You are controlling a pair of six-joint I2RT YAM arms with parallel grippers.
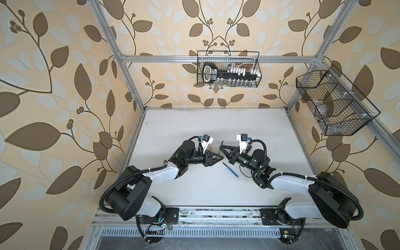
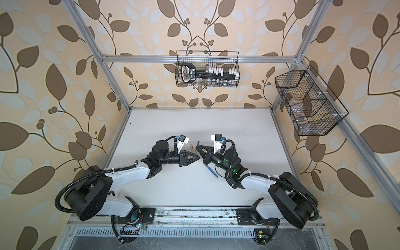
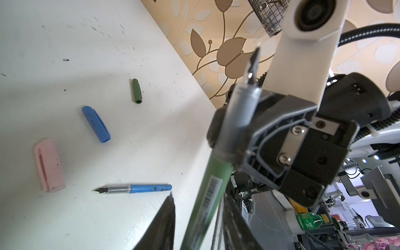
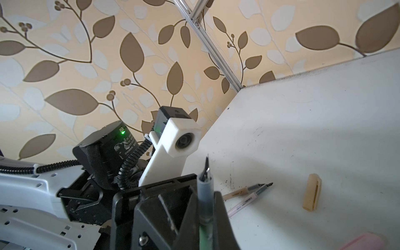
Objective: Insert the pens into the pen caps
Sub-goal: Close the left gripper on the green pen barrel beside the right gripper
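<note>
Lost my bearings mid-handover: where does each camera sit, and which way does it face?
Both top views: high at the front, looking down on the table; left arm, right arm show.
Left wrist: behind the left fingers, looking at the green pen; right fingers beyond.
Right wrist: behind the right fingers, facing the left wrist camera.
Shared: both wrist views show the green pen.

Motor label (image 4: 126, 149) perhaps "DAMIAO", green pen (image 3: 213, 179) barcode
</note>
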